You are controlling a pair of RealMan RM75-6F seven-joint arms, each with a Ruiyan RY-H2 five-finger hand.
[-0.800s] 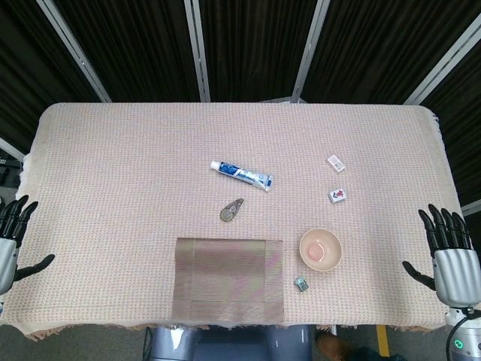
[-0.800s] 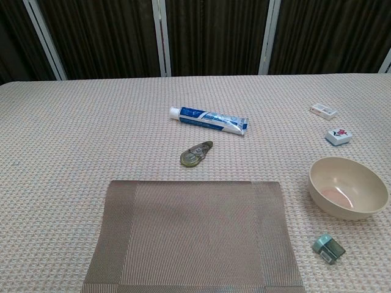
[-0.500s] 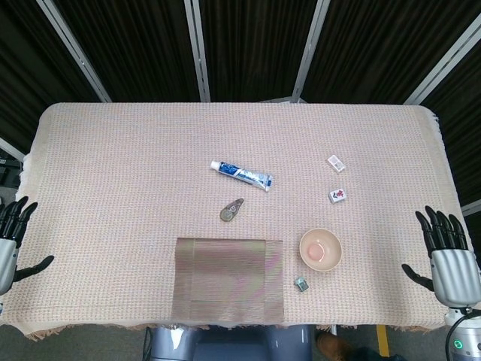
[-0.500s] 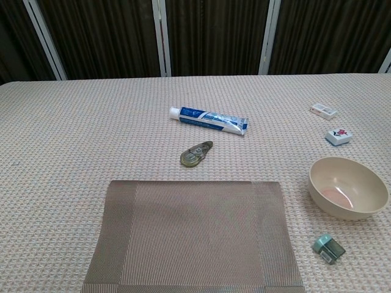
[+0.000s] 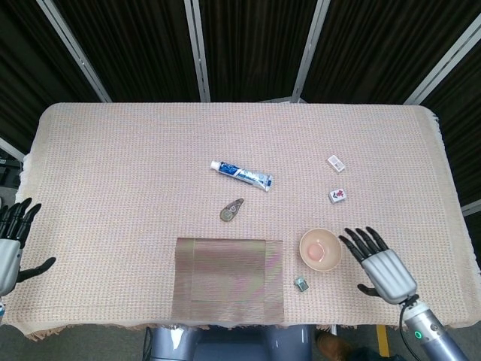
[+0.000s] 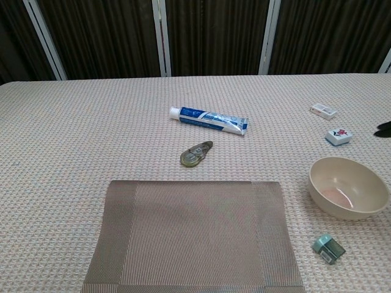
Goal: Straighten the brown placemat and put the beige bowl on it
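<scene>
Fingers (image 5: pixel 364 241) of the right hand (image 5: pixel 385 270) spread beside the beige bowl (image 5: pixel 321 250).

Your right hand (image 5: pixel 382 265): palm down, fingers spread, holding nothing, wrist angled toward lower right. Your left hand (image 5: pixel 9 244): at left edge, fingers apart, empty.

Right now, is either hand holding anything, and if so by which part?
Nothing is held. The right hand hovers open beside the beige bowl, fingers spread and apart from its rim. The left hand is open at the table's edge.
</scene>
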